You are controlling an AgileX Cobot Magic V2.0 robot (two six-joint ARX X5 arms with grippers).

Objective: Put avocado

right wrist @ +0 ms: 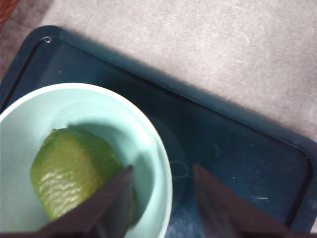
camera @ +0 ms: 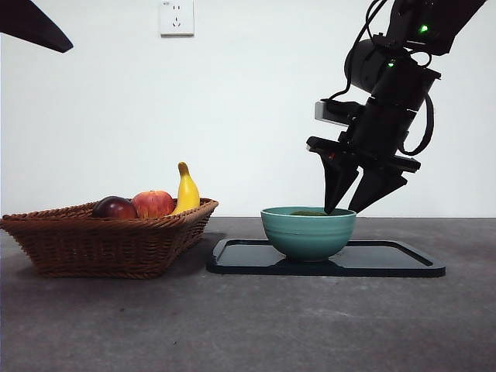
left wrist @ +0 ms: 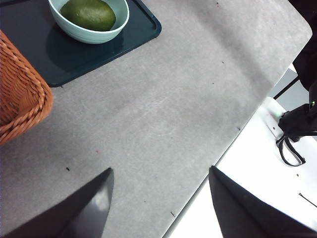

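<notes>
The dull green avocado [right wrist: 69, 173] lies inside the teal bowl [camera: 308, 232], and only its top shows over the rim in the front view [camera: 308, 213]. It also shows in the left wrist view [left wrist: 89, 14]. My right gripper [camera: 341, 208] is open just above the bowl's right rim. In the right wrist view [right wrist: 162, 168] one jaw stands over the avocado's edge and the other over the dark tray [right wrist: 223, 148]. It holds nothing. My left gripper [left wrist: 161, 169] is open and empty, well away over the bare table, a black tip at the top left corner of the front view [camera: 35, 27].
The bowl stands on the left part of the dark tray [camera: 387, 260]. To the left is a wicker basket [camera: 108, 240] holding a maroon fruit [camera: 115, 208], a red apple [camera: 153, 203] and a banana [camera: 187, 192]. The table's edge runs near my left gripper.
</notes>
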